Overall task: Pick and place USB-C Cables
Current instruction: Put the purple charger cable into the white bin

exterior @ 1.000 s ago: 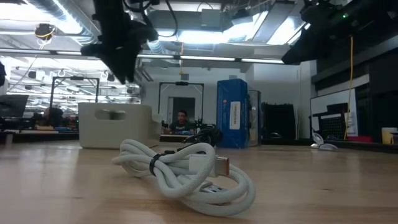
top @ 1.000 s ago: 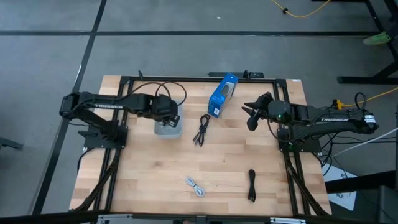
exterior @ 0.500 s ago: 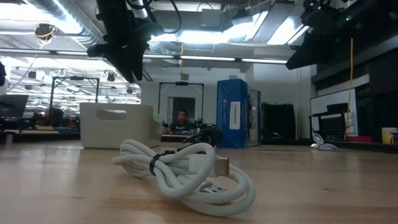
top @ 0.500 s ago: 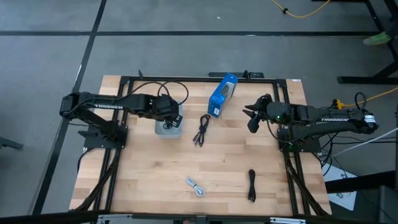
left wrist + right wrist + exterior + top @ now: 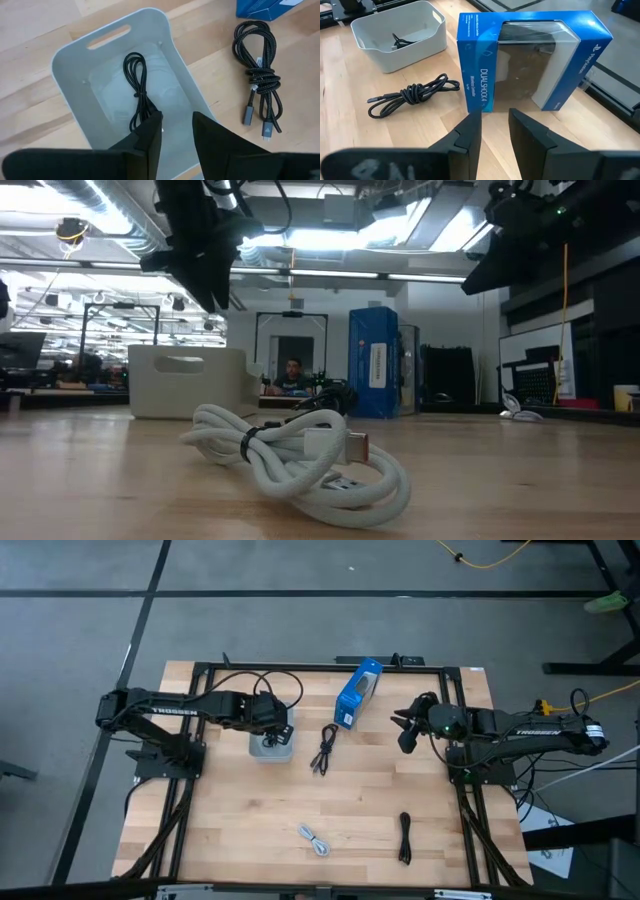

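A grey bin point(image 5: 270, 748) stands left of the table's middle, with a thin black cable bundle point(image 5: 138, 95) lying on its floor. My left gripper point(image 5: 177, 131) hovers open above the bin, touching nothing. A braided black cable point(image 5: 323, 748) lies between the bin and the blue box. A white cable bundle point(image 5: 314, 840) and another black cable point(image 5: 405, 837) lie near the near edge. The white bundle point(image 5: 300, 455) fills the low view's foreground. My right gripper point(image 5: 494, 125) waits open in the air at the table's right, facing the blue box.
The blue box point(image 5: 357, 693) stands near the far edge, right of the bin. The middle of the table between the cables is bare wood. A black frame runs around the table's edges. A person point(image 5: 290, 370) sits far behind the table.
My left gripper has shifted slightly toward the table's right above the bin, then kept still. The cables, the bin and the box have not moved.
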